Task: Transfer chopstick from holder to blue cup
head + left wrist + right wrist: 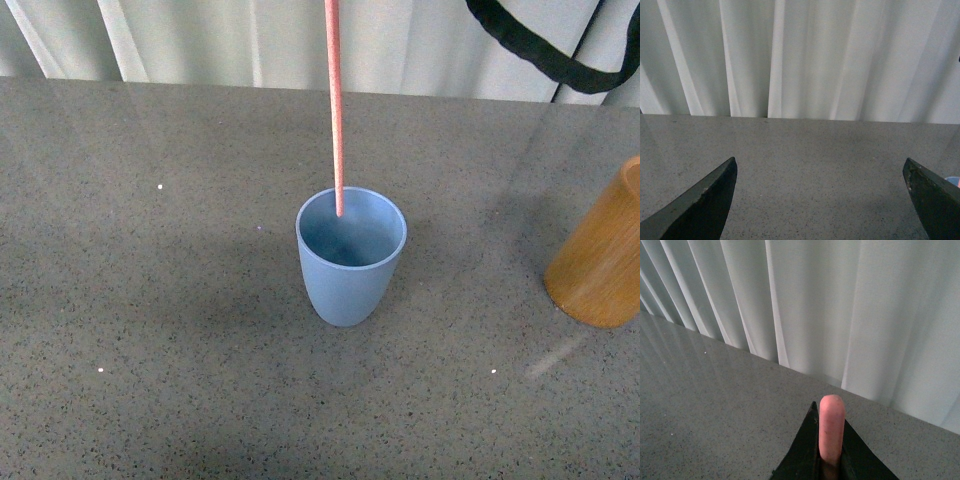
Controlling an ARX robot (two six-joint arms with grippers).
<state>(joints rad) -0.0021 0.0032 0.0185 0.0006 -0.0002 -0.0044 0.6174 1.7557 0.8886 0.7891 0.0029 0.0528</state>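
chopstick (336,100) top cut off, holder (605,255) clipped at right edge

The chopstick (335,100) is salmon pink. The blue cup (350,275) is a pale matte blue, shaded darker inside. The holder (600,260) is tan-orange with faint wood grain. The table (150,300) is grey with fine dark and pale speckles. The curtain (200,40) is off-white with vertical folds, and the strap (540,50) is black.

The table (150,300) is open on the left and near side — a hand can pass there. The blue cup (351,255) stands in the middle, and the chopstick (335,105) rises straight up from its mouth, blocking the way above. The holder (603,255) stands at the right edge, well apart from the cup. A black strap (545,50) hangs far right — in front of the curtain (200,40).
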